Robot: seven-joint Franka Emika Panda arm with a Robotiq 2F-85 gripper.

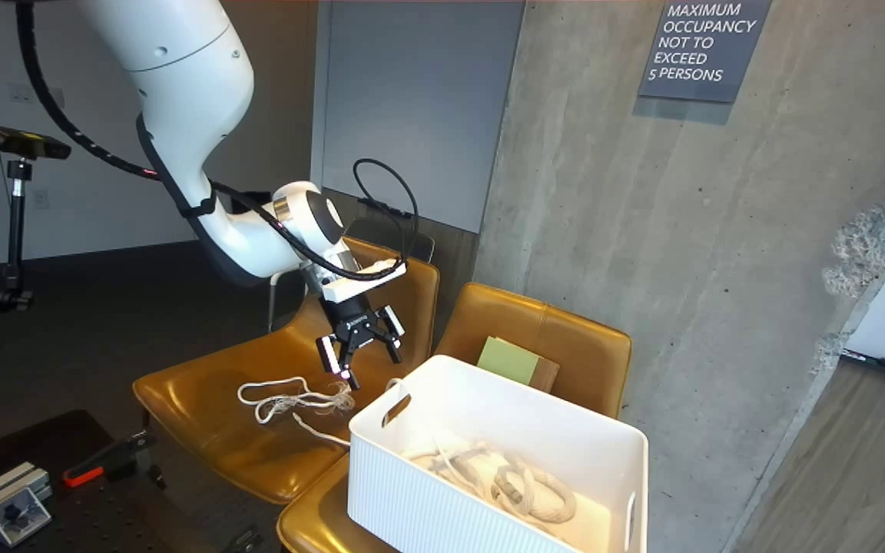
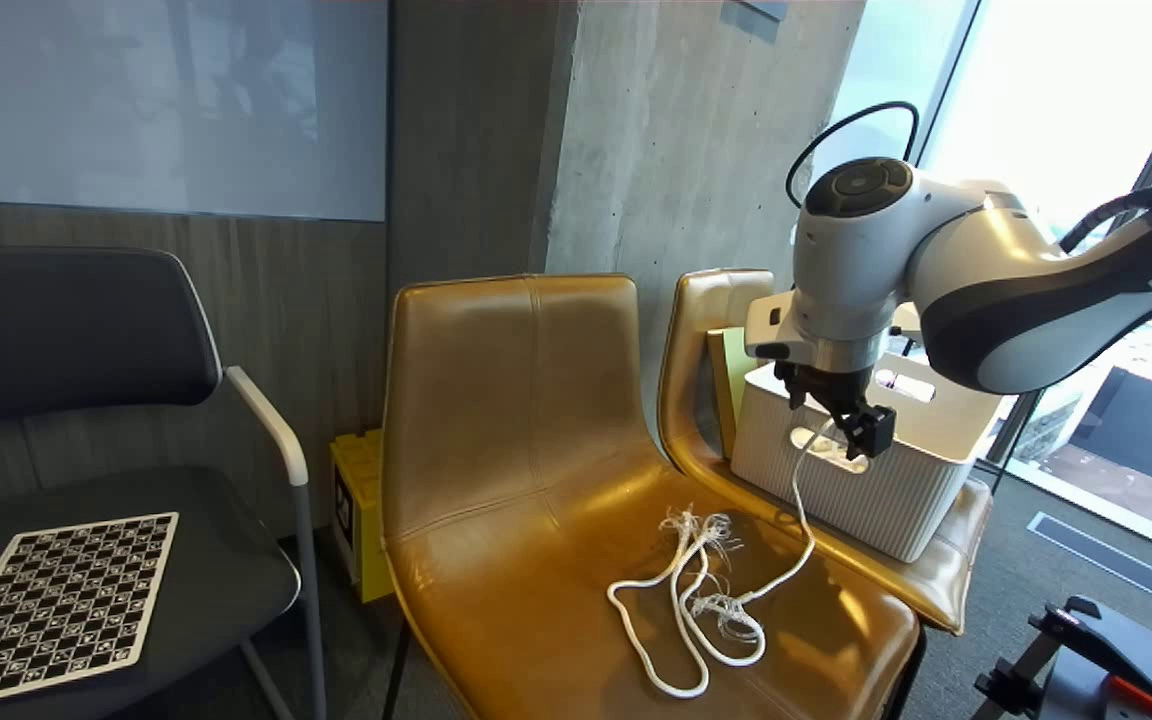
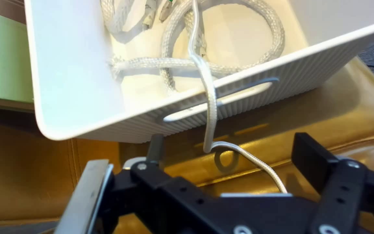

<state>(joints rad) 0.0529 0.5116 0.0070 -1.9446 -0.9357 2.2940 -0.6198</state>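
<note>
The hand (image 1: 373, 369) is standing spread wide, pinching nothing; in the wrist view the white rope (image 3: 211, 110) is running up through the gap at 12 o'clock, looking clear of both sides; it is crossing above the near rim of the white box (image 1: 412, 491), one length dropping inside beside a thick coiled rope (image 3: 278, 34); the remainder is trailing down and lying in loose, frayed loops on the brown chair (image 2: 496, 560), at 7 o'clock from the hand in an exterior view; the box is sitting on a neighbouring chair (image 1: 588, 346), at 4 o'clock from the hand in an exterior view; things are looking only partway done, as far as one can judge: a stretch of the white rope is already hanging in the box, while what seems the larger share is lying outside.
</note>
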